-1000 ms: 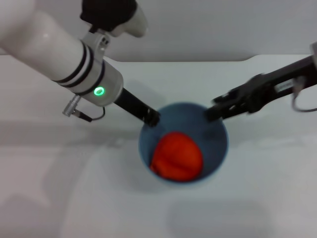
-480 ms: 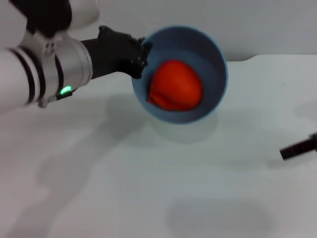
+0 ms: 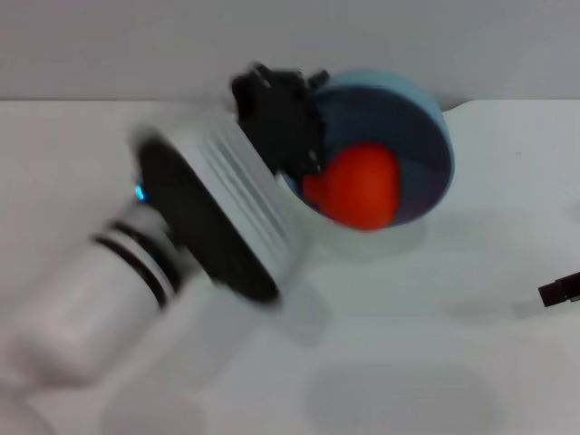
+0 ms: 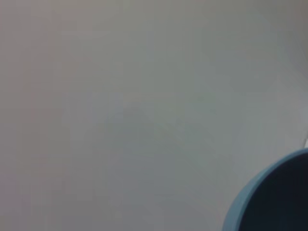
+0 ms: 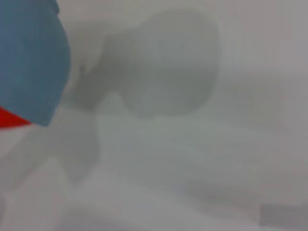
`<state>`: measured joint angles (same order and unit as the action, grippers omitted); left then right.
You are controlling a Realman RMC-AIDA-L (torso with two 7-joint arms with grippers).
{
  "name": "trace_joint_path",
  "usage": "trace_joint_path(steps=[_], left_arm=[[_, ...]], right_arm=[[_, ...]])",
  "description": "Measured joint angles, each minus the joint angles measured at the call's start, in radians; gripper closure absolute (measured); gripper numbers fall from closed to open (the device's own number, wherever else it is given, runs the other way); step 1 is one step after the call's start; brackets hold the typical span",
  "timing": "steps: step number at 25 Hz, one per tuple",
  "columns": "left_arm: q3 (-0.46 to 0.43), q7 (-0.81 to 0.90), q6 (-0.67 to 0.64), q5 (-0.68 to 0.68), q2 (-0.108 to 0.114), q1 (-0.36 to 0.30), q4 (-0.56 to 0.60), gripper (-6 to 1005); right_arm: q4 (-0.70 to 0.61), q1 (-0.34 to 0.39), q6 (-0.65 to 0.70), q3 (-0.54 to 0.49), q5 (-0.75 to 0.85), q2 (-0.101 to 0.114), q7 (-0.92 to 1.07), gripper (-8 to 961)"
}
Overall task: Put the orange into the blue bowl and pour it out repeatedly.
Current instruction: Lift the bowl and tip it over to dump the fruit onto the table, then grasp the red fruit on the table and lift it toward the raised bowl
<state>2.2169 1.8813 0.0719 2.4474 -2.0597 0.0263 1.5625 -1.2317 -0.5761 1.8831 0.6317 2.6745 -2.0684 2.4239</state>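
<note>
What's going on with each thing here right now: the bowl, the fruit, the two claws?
blue bowl: lifted off the table, tipped on its side.
orange: inside the bowl, at its lower edge.
left gripper: gripping the bowl's rim.
right gripper: away at the table's right edge.

The blue bowl (image 3: 412, 136) looks like smooth plastic, its inside faintly glossy with a darker sheen toward 3 o'clock, and its outer wall (image 5: 29, 62) plain and even. The orange (image 3: 358, 186) has a bright, soft-sheened skin; any bumps are too blurred to tell. The left pincer (image 3: 276, 118) is matt black. The left arm (image 3: 181, 227) is smooth glossy white casing with black bands. The bench (image 3: 408, 362) is matt white and smooth.
</note>
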Motion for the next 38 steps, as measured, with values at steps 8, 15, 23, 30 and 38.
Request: trace_joint_path(steps=[8,15,23,30,38], left_arm=[[0.230,-0.201,0.546,0.089,-0.009,0.083,-0.313,1001],[0.226,-0.210,0.554,0.061,-0.012,0.109,-0.338,1000],[-0.005,-0.175,0.184,-0.381,-0.004,0.100,-0.097,1001],[-0.590,0.203,-0.794,-0.604,0.002,0.254,-0.099,1000],[-1.036,0.594,-1.438,-0.361,0.010,0.441,-0.242,1001]], right_arm=[[-0.005,0.006,-0.003,-0.008,0.005,0.001,-0.001,454],[-0.005,0.003,-0.010,-0.008,0.005,0.001,-0.002,453],[0.022,-0.024,-0.028,0.004,-0.003,0.002,-0.002,453],[0.095,-0.067,-0.067,0.007,-0.007,0.008,-0.001,454],[0.188,-0.112,-0.121,0.011,-0.044,0.006,-0.065,454]])
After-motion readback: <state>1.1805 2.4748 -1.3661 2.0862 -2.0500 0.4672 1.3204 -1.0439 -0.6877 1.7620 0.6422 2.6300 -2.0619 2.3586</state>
